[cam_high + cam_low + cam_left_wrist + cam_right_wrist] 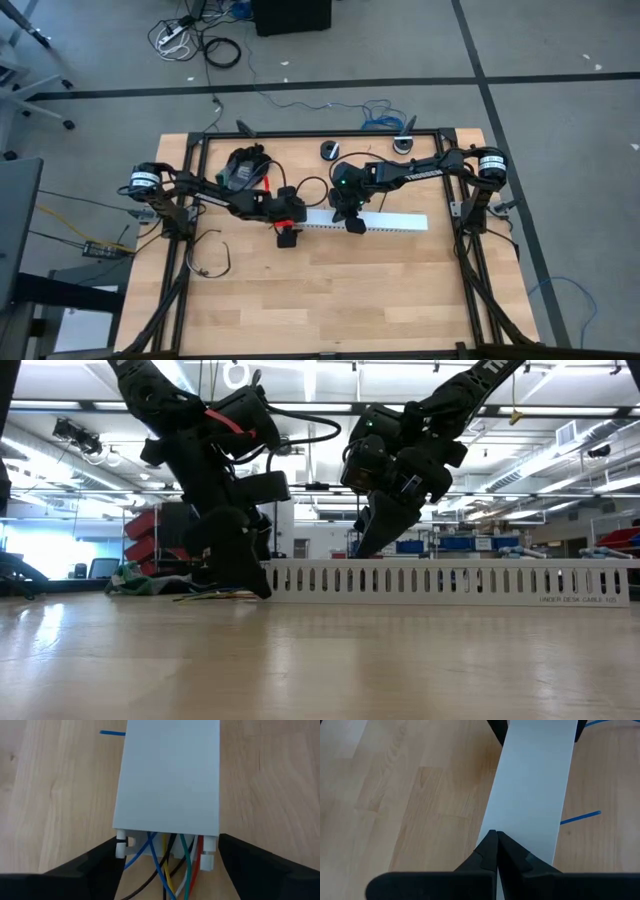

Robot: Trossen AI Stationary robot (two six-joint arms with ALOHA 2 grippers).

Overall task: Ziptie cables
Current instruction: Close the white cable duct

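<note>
A white slotted duct (pixel 385 222) with a flat lid lies on the wooden table. Its left end (pixel 167 827) shows in the left wrist view. The cables (pixel 170 870), thin blue, yellow, green, red, white and black wires, come out of that end onto the table (pixel 215 596). My left gripper (pixel 167 847) is open, with one finger on each side of the duct's left end. My right gripper (pixel 495 836) is shut, its tips on the duct's lid farther right (pixel 355 226). A thin blue strip (pixel 580 818) lies on the table beside the duct. My left gripper has one finger (pixel 97 862) close beside each side wall of the duct's left end; whether the fingers touch the walls I cannot tell. My right gripper sets its shut fingertips (pixel 487 847) on the lid's flat top (pixel 520 820), near one long edge. It slants down from above. The duct stays flat on the table.
A dark bundle with a green part (pixel 245 165) sits at the back left. Two small round items (pixel 330 150) (pixel 403 145) stand by the far rail. A pair of safety glasses (pixel 212 260) lies at the left. Bare wood stretches toward the near edge.
</note>
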